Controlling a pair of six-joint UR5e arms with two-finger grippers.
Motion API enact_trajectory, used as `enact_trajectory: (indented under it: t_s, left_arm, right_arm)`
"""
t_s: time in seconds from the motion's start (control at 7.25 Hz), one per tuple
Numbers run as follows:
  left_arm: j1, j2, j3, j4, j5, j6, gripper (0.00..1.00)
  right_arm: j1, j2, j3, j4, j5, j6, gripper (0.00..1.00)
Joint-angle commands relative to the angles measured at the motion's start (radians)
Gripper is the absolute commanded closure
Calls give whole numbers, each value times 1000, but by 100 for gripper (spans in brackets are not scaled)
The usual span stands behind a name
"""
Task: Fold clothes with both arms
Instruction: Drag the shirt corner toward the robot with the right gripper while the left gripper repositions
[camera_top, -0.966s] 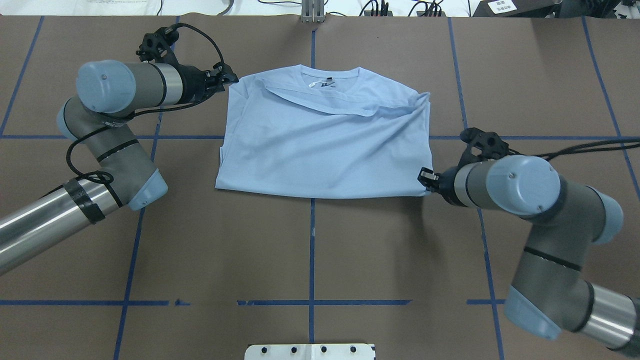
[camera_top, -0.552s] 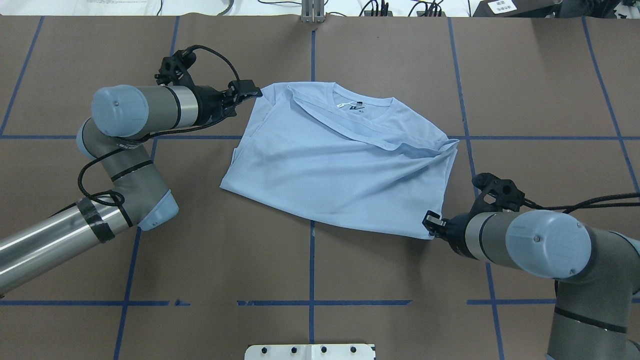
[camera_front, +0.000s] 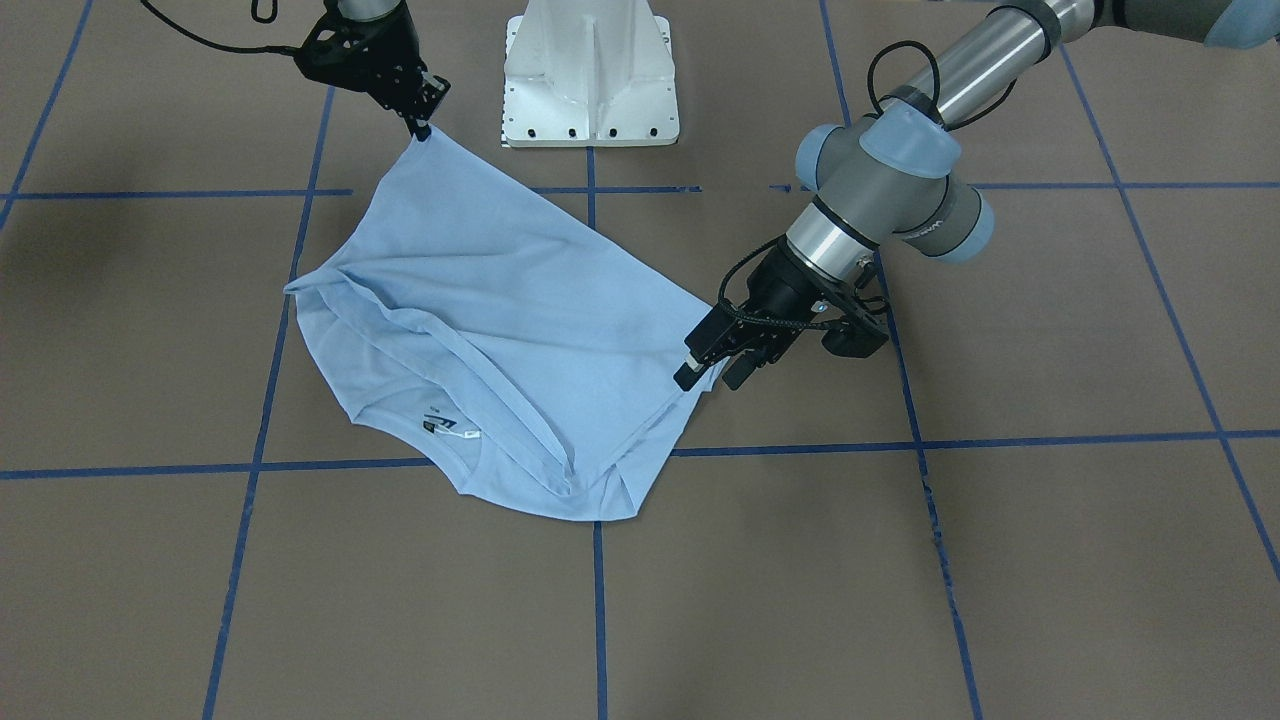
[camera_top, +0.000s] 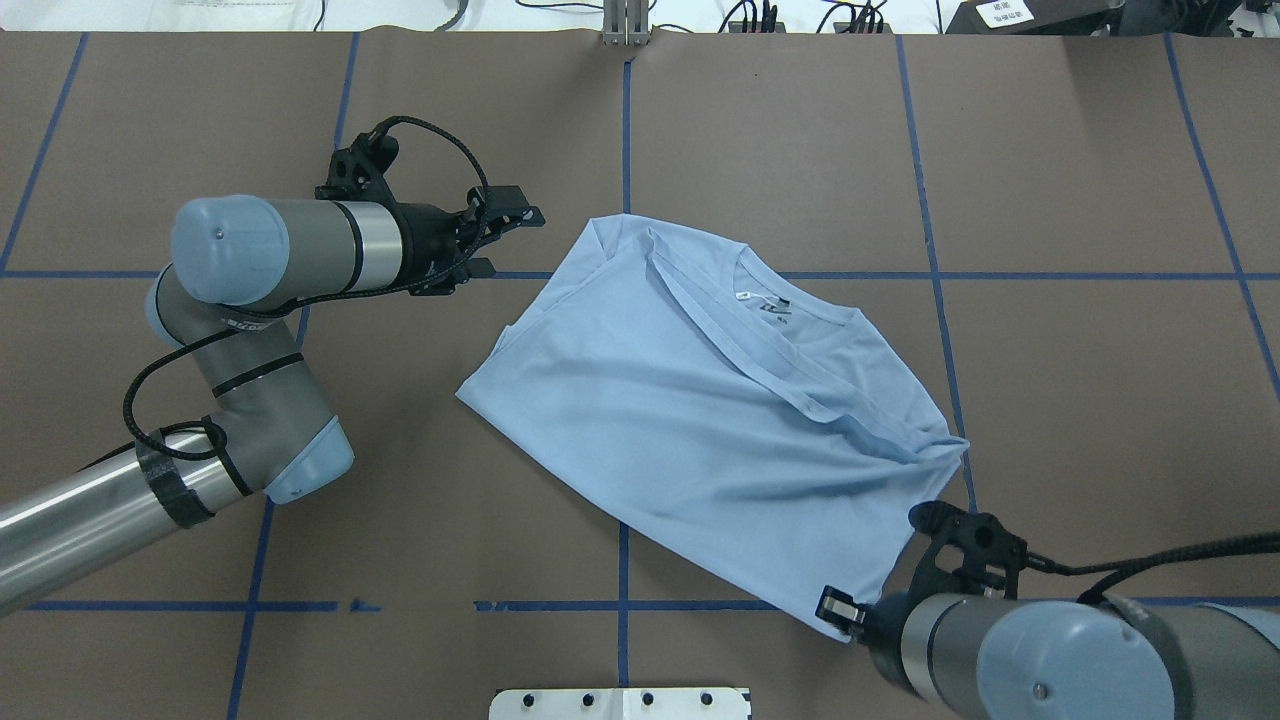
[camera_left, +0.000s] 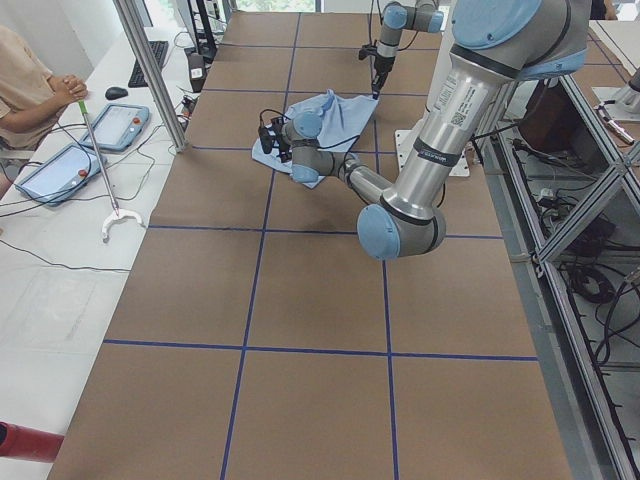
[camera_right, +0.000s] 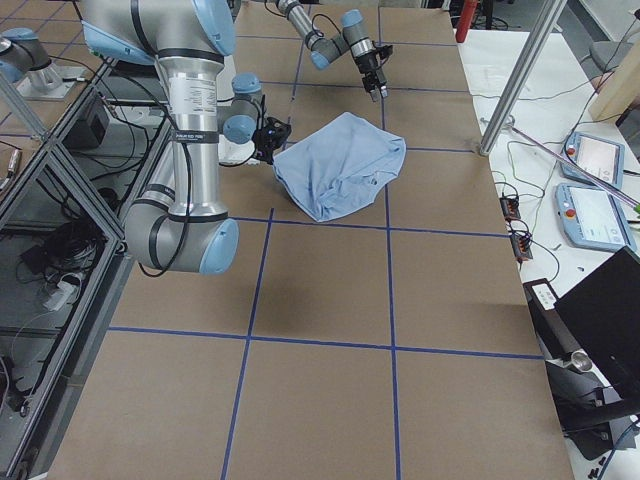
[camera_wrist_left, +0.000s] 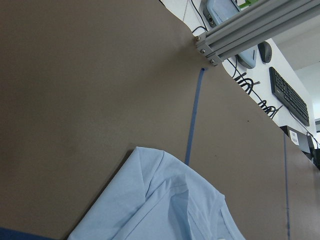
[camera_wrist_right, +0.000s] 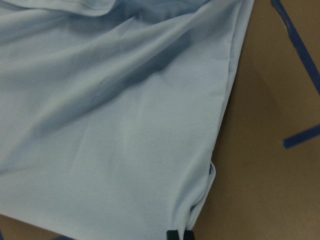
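The light blue T-shirt (camera_top: 700, 420) lies folded and turned diagonally on the brown table, collar and dark neck label (camera_top: 775, 308) facing up. My left gripper (camera_top: 505, 240) is open with nothing in it, a short way left of the shirt's far shoulder corner. In the front-facing view it (camera_front: 705, 368) hovers beside the shirt's (camera_front: 480, 300) edge. My right gripper (camera_top: 845, 612) is shut on the shirt's near hem corner, close to the robot's base. The right wrist view shows that pinched corner of the cloth (camera_wrist_right: 125, 125) at the frame's bottom edge.
The white pedestal base (camera_front: 590, 70) stands just behind the right gripper (camera_front: 420, 125). Blue tape lines (camera_top: 623, 560) grid the table. In the left side view a seated person (camera_left: 30, 90), control tablets (camera_left: 115, 125) and an aluminium post (camera_left: 150, 70) are at the left of the table.
The right gripper pulled the hem corner toward the robot, swinging the shirt round and rightward. The left gripper let go of the shoulder corner, opened and stayed behind.
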Motion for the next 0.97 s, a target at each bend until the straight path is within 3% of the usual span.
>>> enact_trajectory:
  t_s: [0.0,0.14,0.28,0.41,0.69,0.83]
  left_arm:
    - [52,54,-136,222,-3,-10,1]
    - [75,43,-153,263,-5,-8,1]
    - [104,52,-167,273,4,-14,1]
    - [137,54,-193,344,4,-19,0]
    - [201,46,-280,655,20,-63,1]
    - [225,69,-279,658,30,-74,4]
  right_arm:
    - [-159,-2,31,-53,-90,55,100]
    - [-167,-4,33,-74,-95,57,68]
    - [-170,1,33,-82,-124,71,1]
    - [-167,2,33,-82,-162,98,0]
    - [-63,22,20,-82,-170,91,0]
    - [21,88,-21,-82,-162,51,0]
